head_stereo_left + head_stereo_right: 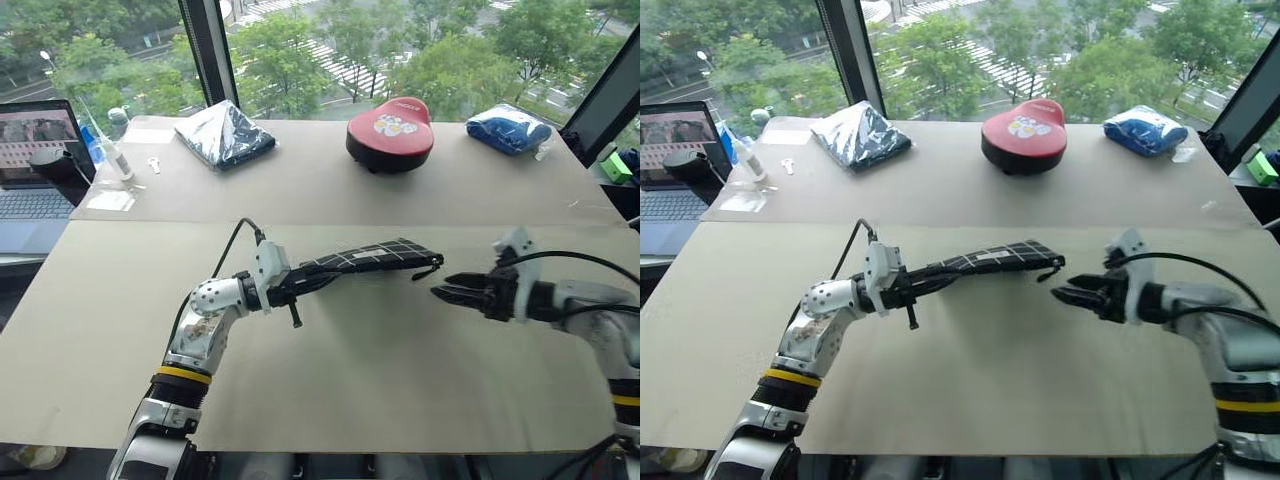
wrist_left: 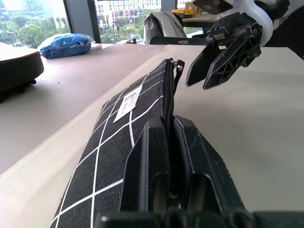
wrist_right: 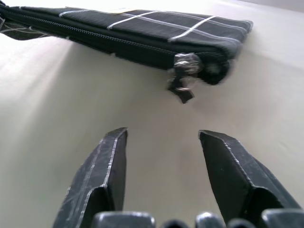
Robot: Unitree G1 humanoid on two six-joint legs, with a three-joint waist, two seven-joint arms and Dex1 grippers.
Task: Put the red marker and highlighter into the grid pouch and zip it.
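A: Where is the grid pouch found, and how is it being held?

B: It is seen at the centre of the head view, lifted clear of the table and held roughly level. One end is pinched between the pressed-together jaws of the left gripper; in the left wrist view the fingers are clamped right on the zipper seam.

A: And the right gripper?

B: It is placed to the right of centre, just beside the pouch's free end but apart from it. Its jaws are spread, with nothing between them; in the right wrist view the zipper pull hangs directly ahead of them.

A: What is judged to matter for the step in hand?

B: The zipper appears to be drawn fully to the free end, so the closing looks done. A steady clamp should be kept by the left gripper, and the pouch should be lowered flat before it is let go.

A: What is contained in the pouch?

B: That cannot be told; the seam is shut and the contents are hidden. Neither the red marker nor the highlighter is found on the table. A red case is left at the upper centre, untouched.
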